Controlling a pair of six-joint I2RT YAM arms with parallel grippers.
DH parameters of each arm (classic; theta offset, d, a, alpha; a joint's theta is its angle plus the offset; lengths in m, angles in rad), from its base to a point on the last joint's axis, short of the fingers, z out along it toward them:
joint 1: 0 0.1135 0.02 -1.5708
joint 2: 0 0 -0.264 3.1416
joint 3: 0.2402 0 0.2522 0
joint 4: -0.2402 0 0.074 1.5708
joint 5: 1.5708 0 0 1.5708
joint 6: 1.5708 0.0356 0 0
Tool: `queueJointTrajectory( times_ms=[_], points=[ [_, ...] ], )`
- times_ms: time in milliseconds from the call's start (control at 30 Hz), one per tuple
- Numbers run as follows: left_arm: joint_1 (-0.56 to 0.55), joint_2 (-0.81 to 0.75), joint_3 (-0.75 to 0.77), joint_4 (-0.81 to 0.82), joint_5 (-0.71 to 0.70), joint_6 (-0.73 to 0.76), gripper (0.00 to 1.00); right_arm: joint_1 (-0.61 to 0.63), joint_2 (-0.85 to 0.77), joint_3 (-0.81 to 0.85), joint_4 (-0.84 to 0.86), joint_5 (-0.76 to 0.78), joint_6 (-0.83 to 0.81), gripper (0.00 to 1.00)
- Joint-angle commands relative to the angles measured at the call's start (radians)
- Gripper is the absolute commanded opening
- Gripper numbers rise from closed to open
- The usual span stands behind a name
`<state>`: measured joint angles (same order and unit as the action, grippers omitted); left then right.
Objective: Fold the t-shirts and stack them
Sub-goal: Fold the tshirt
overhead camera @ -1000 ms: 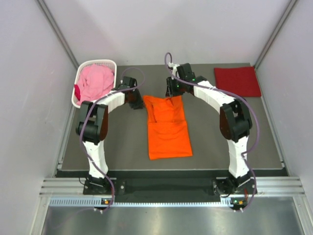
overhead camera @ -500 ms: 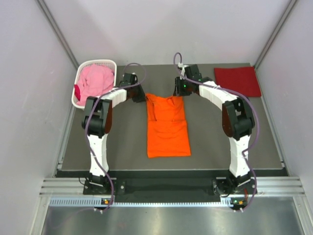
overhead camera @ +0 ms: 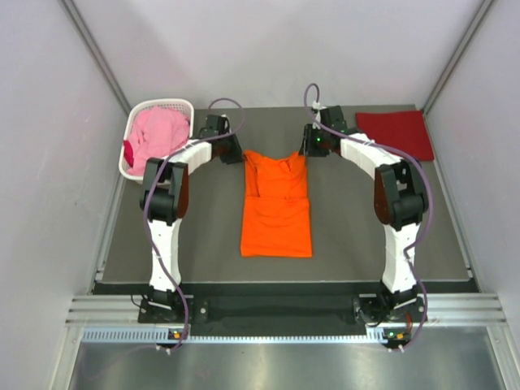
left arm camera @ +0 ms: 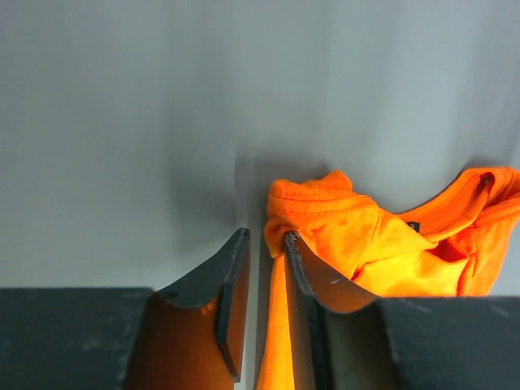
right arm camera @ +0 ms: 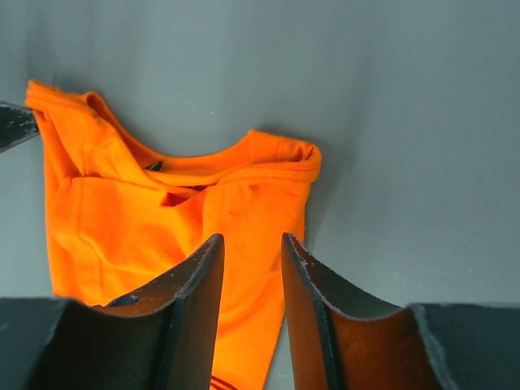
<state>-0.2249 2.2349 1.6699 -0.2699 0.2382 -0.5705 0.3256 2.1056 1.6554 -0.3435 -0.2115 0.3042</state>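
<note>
At the orange t-shirt [overhead camera: 276,215], flat at mid-table [overhead camera: 349,219], by its far shoulder corners, left gripper [left arm camera: 265,236] and right gripper [right arm camera: 252,237] each part open, dark red t-shirt [overhead camera: 394,134] folded far right, pink t-shirt [overhead camera: 158,134] in basket [overhead camera: 166,102].

Gripper [right arm camera: 250,237] sits part open at orange t-shirt [right arm camera: 138,219] beside its collar.

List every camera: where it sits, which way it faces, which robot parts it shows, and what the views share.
Top external: high behind the robot, looking down at the dark table; left arm and right arm show whole.
Left wrist: on the left arm, looking past the left gripper at the bright orange cloth t-shirt.
Right wrist: likewise past the right gripper.
Shared: all three see that shirt.
</note>
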Motion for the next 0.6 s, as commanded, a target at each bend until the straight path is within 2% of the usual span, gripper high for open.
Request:
queueJointTrajectory(
  times_ms=[0,400,567],
  points=[
    [0.012,-0.008,0.077,-0.054,-0.028,0.040,0.29,-0.003,0.016,-0.005,0.037,0.024,0.030,0.36],
    [0.010,-0.124,0.140,-0.184,-0.085,0.060,0.35,-0.014,0.059,0.000,0.047,0.015,0.055,0.33],
    [0.002,-0.161,0.128,-0.199,-0.056,0.073,0.36,-0.020,0.059,-0.014,0.061,0.015,0.056,0.33]
  ],
)
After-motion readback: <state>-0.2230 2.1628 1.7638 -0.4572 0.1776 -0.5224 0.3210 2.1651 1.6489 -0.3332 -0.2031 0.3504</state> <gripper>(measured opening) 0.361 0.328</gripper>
